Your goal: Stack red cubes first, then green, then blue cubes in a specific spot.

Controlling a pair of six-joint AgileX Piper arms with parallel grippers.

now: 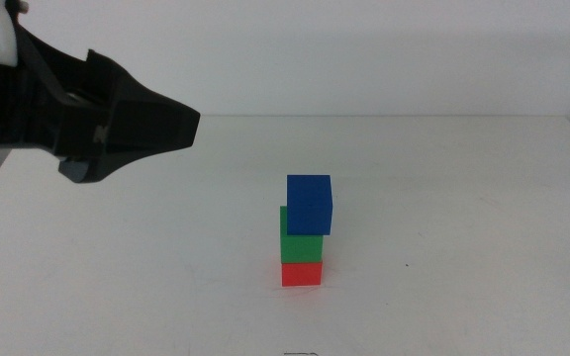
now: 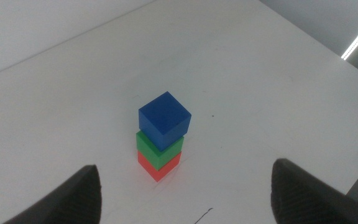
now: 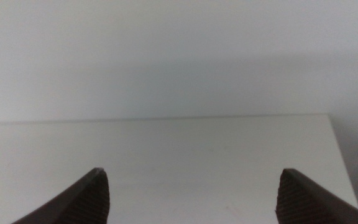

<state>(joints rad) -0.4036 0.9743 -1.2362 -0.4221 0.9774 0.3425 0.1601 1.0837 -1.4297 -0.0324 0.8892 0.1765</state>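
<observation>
The stack is built on the counter point(image 1: 463, 297): red cube point(image 1: 302, 273) lowest, green cube point(image 1: 301, 237) above, blue cube point(image 1: 310, 204) topmost, slightly overhanging. The left tool point(image 1: 181, 127), jaws spread and empty, is seen above and left of the stack. Withdrawal should be made away from the stack. The right tool point(image 3: 191, 199), also spread, is held away from it.

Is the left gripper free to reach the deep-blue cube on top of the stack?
Probably yes. The left gripper, open, hangs apart from the blue cube, which tops the green cube and red cube; only bare white table lies between.
</observation>
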